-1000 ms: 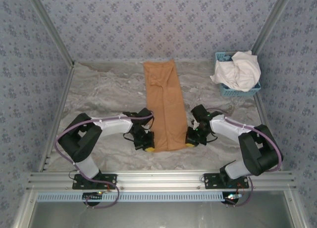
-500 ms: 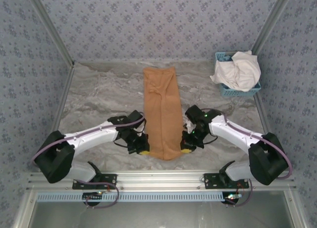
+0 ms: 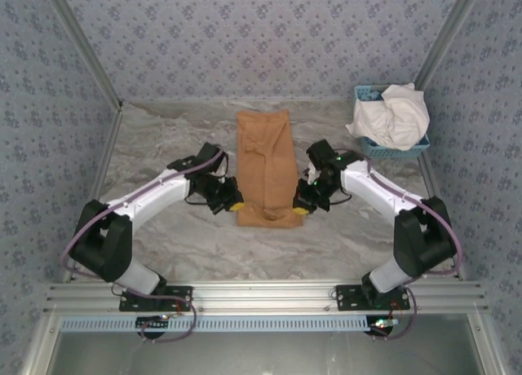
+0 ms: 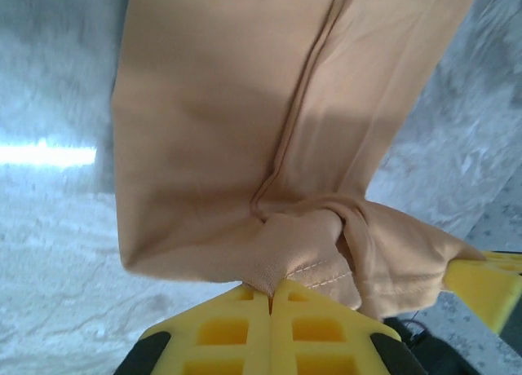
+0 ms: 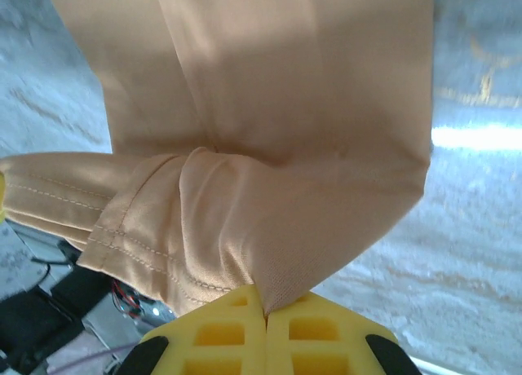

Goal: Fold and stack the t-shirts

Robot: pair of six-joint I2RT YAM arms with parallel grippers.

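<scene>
The left gripper (image 3: 235, 205) and right gripper (image 3: 300, 209) each pinched a near corner of the tan-orange t-shirt (image 3: 265, 159), a strip lying mid-tabletop (image 3: 179, 244); carrying both corners level toward the far hem would likely keep the fold square; the white t-shirt (image 3: 391, 114) sat bundled at the far-right corner.

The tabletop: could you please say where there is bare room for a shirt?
Bare: far left, between wall and tan-orange shirt; near strip before the arm bases. Crowded: centre, where left gripper and right gripper clamp that shirt; far right, basket holding white shirt.
</scene>
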